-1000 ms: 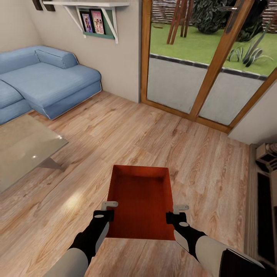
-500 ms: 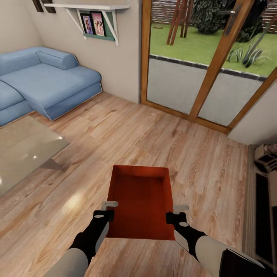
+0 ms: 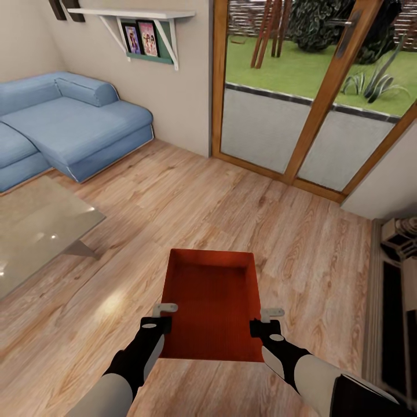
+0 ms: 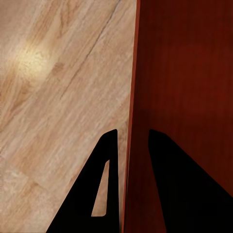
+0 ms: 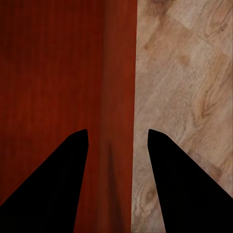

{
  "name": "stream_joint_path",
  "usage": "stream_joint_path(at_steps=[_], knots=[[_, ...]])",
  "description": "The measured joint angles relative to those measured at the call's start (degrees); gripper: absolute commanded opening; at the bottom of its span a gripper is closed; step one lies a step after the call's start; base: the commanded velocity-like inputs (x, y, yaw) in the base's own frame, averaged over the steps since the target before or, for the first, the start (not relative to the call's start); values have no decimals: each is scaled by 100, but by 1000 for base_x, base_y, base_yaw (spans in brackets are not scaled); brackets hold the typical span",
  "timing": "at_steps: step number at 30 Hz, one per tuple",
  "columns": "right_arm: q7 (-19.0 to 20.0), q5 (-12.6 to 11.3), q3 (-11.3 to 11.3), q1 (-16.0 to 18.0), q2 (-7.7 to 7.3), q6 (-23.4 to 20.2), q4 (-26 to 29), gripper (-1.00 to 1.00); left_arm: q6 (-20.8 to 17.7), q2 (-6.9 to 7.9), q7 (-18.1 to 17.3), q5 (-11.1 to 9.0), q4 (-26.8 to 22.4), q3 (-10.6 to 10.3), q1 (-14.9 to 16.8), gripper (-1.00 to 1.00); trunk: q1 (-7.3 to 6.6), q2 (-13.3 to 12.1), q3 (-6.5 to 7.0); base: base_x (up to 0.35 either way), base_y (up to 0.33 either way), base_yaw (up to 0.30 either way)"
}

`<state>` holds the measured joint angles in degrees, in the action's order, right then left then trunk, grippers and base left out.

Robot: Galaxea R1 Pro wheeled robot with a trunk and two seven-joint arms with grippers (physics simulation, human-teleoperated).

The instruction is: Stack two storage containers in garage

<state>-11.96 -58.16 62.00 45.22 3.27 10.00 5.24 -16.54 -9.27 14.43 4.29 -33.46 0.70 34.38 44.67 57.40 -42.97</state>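
Note:
One orange-red storage container (image 3: 211,304) hangs level in front of me above the living room's light wood plank floor (image 3: 231,202). My left gripper (image 3: 165,313) is shut on its left wall about midway along, and my right gripper (image 3: 269,318) is shut on its right wall. In the left wrist view the left gripper (image 4: 132,133) has one finger on each side of the container's thin wall (image 4: 184,73). In the right wrist view the right gripper (image 5: 118,131) straddles the container's other wall (image 5: 53,68) the same way. The bin is empty inside.
A glass table (image 3: 35,226) stands at the left and a blue sofa (image 3: 63,121) behind it. Wood-framed glass doors (image 3: 289,116) onto a garden lie ahead, with a wall shelf (image 3: 133,14) to their left. A dark low cabinet (image 3: 394,301) runs along the right edge.
The whole picture has shifted slightly, so the camera has moved a little. The container and both grippers keep the same place in the view.

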Motion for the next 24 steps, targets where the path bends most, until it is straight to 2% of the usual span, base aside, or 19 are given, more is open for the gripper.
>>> stream_joint_path(at_steps=[24], knots=[[-14,24,-6,0,-4,-22,10,-100,4,0,7,-15,14,-4,0,-100,-528,-963,431,0,0,0]])
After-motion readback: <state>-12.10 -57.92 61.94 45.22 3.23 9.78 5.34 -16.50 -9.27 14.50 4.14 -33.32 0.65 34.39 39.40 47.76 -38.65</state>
